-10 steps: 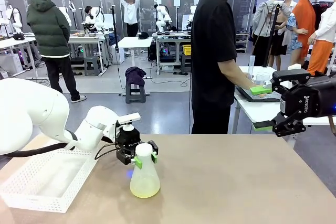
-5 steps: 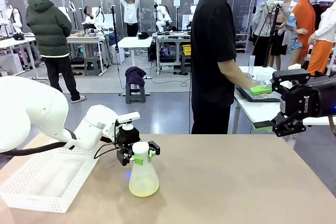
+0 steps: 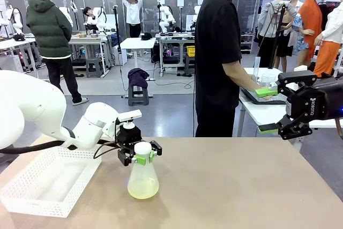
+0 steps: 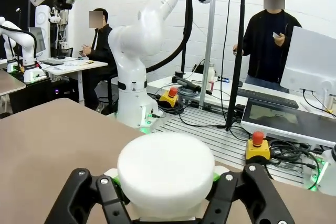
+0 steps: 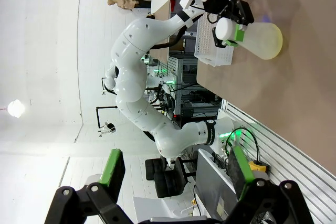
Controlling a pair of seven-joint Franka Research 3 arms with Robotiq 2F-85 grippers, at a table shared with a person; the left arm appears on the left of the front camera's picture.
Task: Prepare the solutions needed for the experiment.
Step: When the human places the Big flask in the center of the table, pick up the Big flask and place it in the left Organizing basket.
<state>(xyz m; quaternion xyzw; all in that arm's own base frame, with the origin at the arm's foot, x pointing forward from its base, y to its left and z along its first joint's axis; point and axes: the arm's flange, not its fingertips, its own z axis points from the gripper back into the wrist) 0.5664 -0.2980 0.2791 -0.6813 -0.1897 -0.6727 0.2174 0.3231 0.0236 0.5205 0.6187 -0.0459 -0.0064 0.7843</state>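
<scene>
While the left gripper [image 3: 141,159] is clamped on the neck of the conical flask [image 3: 142,179], just under its white cap [image 3: 142,148], the front view puts the flask upright, long axis vertical, left of the table's [image 3: 230,186] middle, beside the white perforated tray [image 3: 43,182]. The jaws come at the neck sideways, from the robot's left and behind, so the coming move likely turns on keeping that vertical axis between the pads; judged, a lift straight up would suit. Whether the base rests on the table or is just clear of it cannot be told. The solutions [image 3: 142,189] lie as a shallow pale yellow-green, see-through layer in the flask's wide bottom, the frosted wall above them empty. The right gripper [image 3: 274,110] hangs at the table's far right edge, jaws wide apart and holding nothing, well apart from the flask; the left arm is clearly the nearer. A person in a black shirt [image 3: 217,36] stands beyond the far edge, turned to a side bench. In the left wrist view the cap [image 4: 166,174] sits dead centre between that gripper's fingers [image 4: 79,199], green pads touching on both sides. In the right wrist view, rolled sideways, the distant flask lies at the upper right, outside the open right gripper's fingers, its liquid [image 5: 275,40] tinting the broad end.
</scene>
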